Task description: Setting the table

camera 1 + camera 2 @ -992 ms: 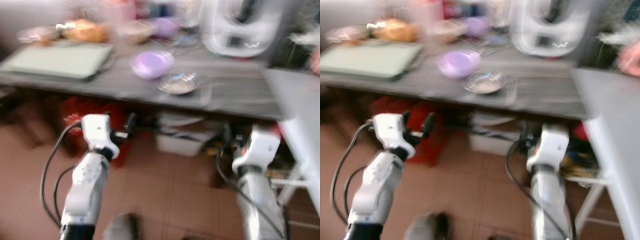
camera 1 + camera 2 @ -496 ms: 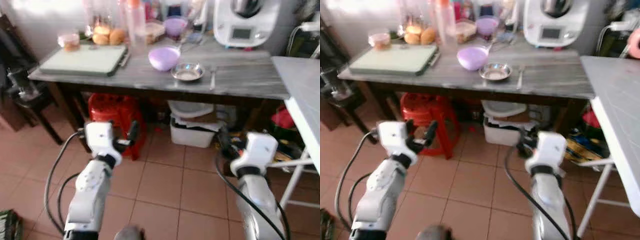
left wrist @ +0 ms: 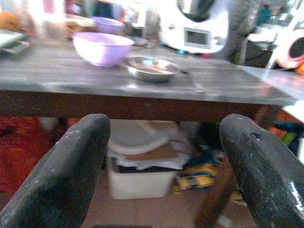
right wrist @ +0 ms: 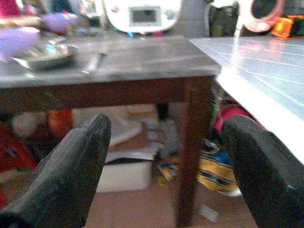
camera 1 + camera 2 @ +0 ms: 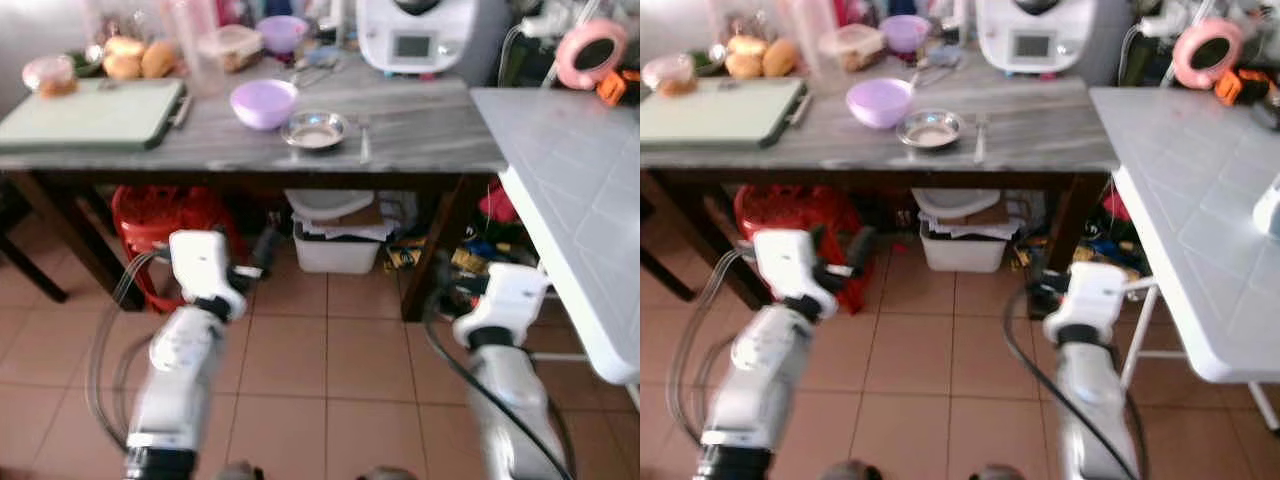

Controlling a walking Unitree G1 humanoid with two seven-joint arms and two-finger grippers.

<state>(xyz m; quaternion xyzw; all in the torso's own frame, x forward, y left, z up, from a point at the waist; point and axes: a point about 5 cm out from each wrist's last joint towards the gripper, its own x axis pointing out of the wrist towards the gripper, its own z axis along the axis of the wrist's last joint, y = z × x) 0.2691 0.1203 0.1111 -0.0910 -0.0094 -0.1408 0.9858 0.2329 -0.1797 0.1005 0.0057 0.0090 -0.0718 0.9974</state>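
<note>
A grey wooden table [image 5: 420, 125] stands ahead of me. On it are a purple bowl [image 5: 263, 102], a small steel bowl [image 5: 314, 130] and a fork [image 5: 364, 140] just right of the steel bowl. Both arms are held low in front of the table, over the tile floor. My left gripper [image 3: 161, 156] is open and empty, level with the table's edge, with the purple bowl [image 3: 102, 46] and steel bowl [image 3: 151, 69] beyond it. My right gripper [image 4: 164, 161] is open and empty, facing the table's right leg [image 4: 192, 142].
A green board [image 5: 90, 112], bread rolls [image 5: 135, 58], another purple bowl [image 5: 283, 30] and a white kitchen machine [image 5: 415, 35] sit further back. Under the table are a red stool [image 5: 150, 215] and a white bin [image 5: 335, 240]. A white tiled table [image 5: 570, 170] stands close on my right.
The whole view has swung to the right and sharpened, so the white tiled table fills more of the right side. Both arms have shifted a little, grippers still open.
</note>
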